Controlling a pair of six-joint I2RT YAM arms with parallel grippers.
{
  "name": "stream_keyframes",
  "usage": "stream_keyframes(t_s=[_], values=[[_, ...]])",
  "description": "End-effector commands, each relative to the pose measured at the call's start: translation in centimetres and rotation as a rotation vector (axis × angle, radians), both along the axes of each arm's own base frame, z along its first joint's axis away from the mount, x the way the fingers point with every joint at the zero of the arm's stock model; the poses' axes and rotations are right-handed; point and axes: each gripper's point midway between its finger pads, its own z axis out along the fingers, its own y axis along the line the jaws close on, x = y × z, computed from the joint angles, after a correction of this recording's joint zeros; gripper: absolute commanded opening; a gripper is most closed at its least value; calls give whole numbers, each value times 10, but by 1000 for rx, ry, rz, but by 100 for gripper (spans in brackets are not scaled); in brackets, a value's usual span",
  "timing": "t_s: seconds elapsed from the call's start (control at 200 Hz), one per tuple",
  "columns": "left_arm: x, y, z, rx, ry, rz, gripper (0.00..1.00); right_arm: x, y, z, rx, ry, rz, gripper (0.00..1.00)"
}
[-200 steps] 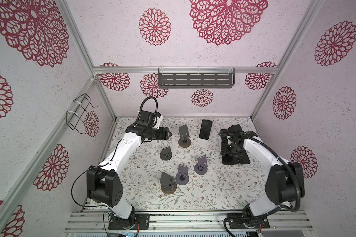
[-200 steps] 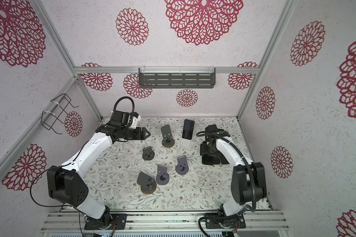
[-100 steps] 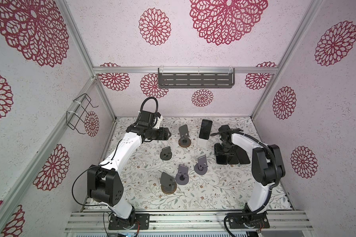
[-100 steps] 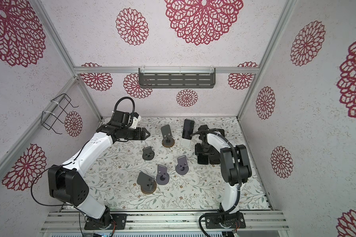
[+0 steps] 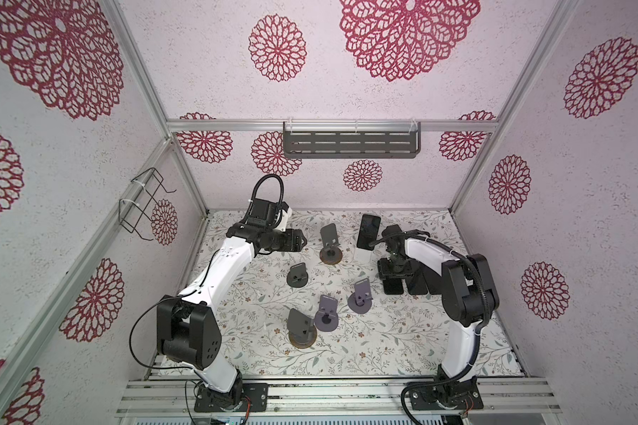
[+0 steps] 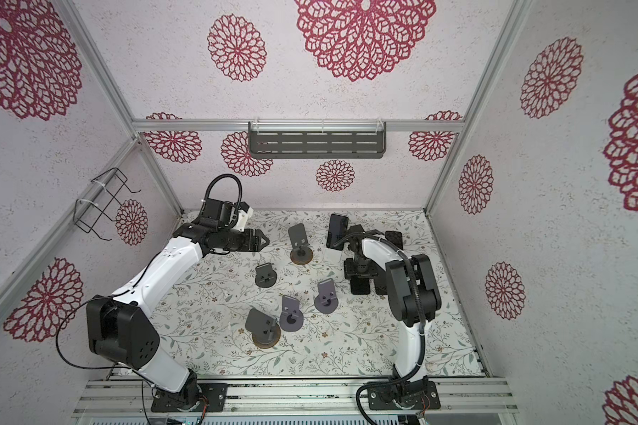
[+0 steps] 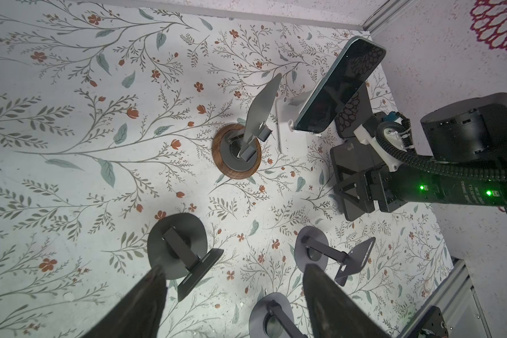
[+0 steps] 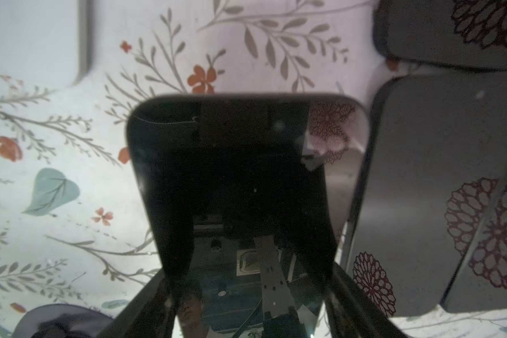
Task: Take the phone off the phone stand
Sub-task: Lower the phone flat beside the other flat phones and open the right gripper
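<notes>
One phone (image 5: 369, 232) stood propped and leaning back on the white stand (image 5: 364, 254), near the back of the table (image 5: 258, 279) and right of centre in both top views. The right gripper (image 5: 395, 274) hung low just in front of that stand, beside its foot and below the phone's upper edge. Its jaws were closed on the two long edges of another phone, held tilted just over the table. The left gripper (image 5: 300, 239) hovered well apart, on the far side of an empty stand (image 5: 329, 241), with its jaws parted and empty.

The step in hand was judged to be the handling of the phone already in the right gripper, low at the table. To do it well, the right gripper would keep hold of that phone by its two long edges. It would also keep clear of the propped phone, lest the light stand tip or slide.
</notes>
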Motion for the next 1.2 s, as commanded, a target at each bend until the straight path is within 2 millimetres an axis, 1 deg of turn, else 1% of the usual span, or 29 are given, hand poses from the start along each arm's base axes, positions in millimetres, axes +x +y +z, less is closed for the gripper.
stream_keyframes(t_s=[0.0,0.095,0.345,0.525,0.651,0.791,0.941,1.031,1.136,1.196], values=[[3,0,7,0,-22,-11,77,6,-6,5,-40,-6,10,18],[3,-1,8,0,-24,-13,77,6,-5,1,-39,1,13,20],[3,-1,8,1,-27,-15,78,4,-6,-7,-48,16,14,32],[3,-1,8,1,-25,-16,78,0,-10,-12,-67,40,14,52],[3,-1,8,0,-22,-17,78,-2,-10,-12,-64,40,13,66],[2,-1,7,2,-22,-19,79,-2,-8,-8,-52,29,11,78],[2,-1,8,1,-22,-19,79,1,-6,2,-36,-2,9,84],[2,-1,8,-1,-22,-19,79,1,-3,8,-26,-13,13,85],[2,-1,9,2,-25,-19,79,3,0,24,-21,-64,15,83],[3,-1,9,3,-25,-19,79,4,9,36,12,-97,22,79]])
